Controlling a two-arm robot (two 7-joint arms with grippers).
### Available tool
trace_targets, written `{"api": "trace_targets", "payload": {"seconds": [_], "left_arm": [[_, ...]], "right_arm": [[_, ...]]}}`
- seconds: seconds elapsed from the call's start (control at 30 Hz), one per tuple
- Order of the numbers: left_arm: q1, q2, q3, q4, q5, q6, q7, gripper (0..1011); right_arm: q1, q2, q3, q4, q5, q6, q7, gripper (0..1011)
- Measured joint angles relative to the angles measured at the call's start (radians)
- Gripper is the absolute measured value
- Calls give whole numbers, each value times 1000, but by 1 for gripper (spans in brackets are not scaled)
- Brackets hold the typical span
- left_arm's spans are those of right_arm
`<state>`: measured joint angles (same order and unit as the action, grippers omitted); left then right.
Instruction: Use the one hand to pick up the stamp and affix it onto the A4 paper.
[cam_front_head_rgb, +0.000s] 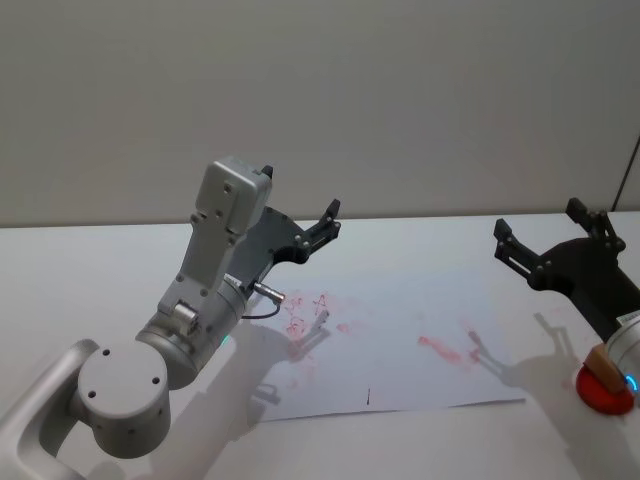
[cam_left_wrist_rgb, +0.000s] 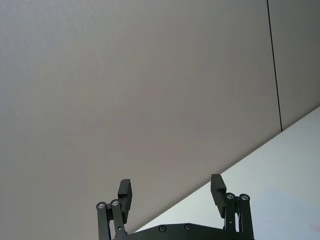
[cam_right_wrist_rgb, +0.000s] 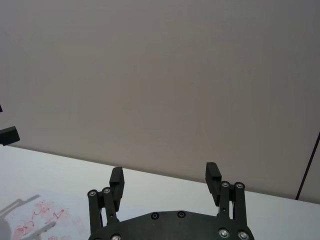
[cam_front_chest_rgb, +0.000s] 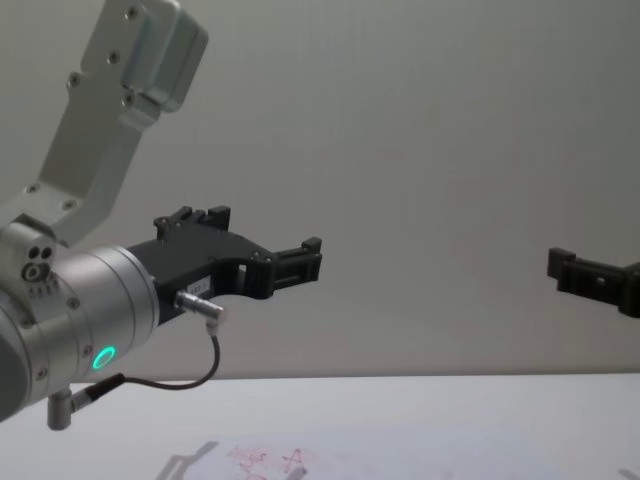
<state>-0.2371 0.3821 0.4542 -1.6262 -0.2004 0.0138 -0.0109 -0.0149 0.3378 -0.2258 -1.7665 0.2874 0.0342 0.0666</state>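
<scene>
Sitting nearest, by right edge of desk (cam_front_head_rgb: 100, 262): stamp (cam_front_head_rgb: 601, 362), small brown block resting on red ink pad (cam_front_head_rgb: 606, 398), partly hidden. Likely light, rigid; pinch narrow sides above pad, keep inked face down. A4 paper (cam_front_head_rgb: 400, 340) flat mid-desk, flimsy, may slide under press. Farther, raised: right gripper (cam_front_head_rgb: 540, 228), left gripper (cam_front_head_rgb: 325, 222), both jaws released, empty.

The right gripper (cam_right_wrist_rgb: 164, 176) holds its jaws apart, the A4 paper (cam_right_wrist_rgb: 37, 217) lying nearby.
</scene>
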Motion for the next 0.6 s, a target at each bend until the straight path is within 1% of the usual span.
{"api": "trace_targets", "payload": {"seconds": [0.6], "left_arm": [[0, 0, 0, 0, 0, 0, 0, 1001]], "right_arm": [[0, 0, 0, 0, 0, 0, 0, 1001]]}}
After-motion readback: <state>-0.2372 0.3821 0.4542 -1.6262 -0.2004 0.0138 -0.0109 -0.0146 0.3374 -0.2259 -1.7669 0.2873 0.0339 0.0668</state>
